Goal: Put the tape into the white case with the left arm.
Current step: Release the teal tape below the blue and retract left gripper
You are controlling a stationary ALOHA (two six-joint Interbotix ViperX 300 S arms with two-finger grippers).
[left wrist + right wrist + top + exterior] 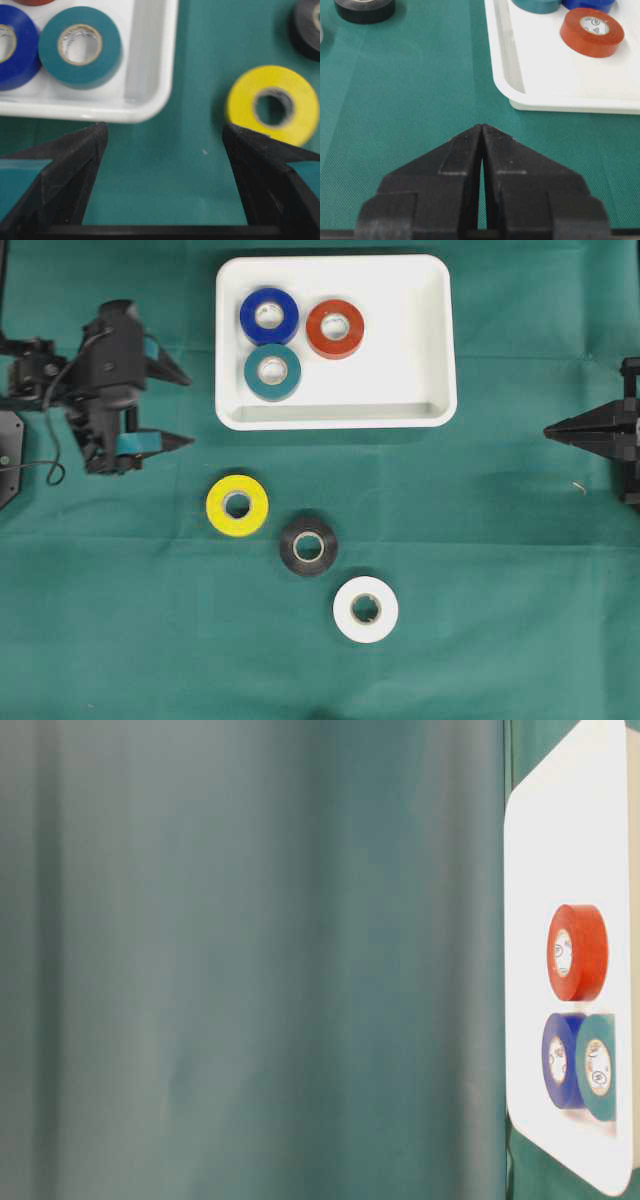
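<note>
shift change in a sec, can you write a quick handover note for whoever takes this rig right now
Left end effector: open, empty, at the left of the table, beside the white case.
Right end effector: shut, empty, parked at the right edge.
In the case: blue tape, red tape, teal tape, lying flat.
On the cloth below the case: yellow tape, black tape, white tape.
Done: three rolls in.
Left: three rolls; yellow is nearest the left end effector, probably the next pick.

A glossy white plastic case (435,340) sits on matt, finely woven green cloth (480,570).
</note>
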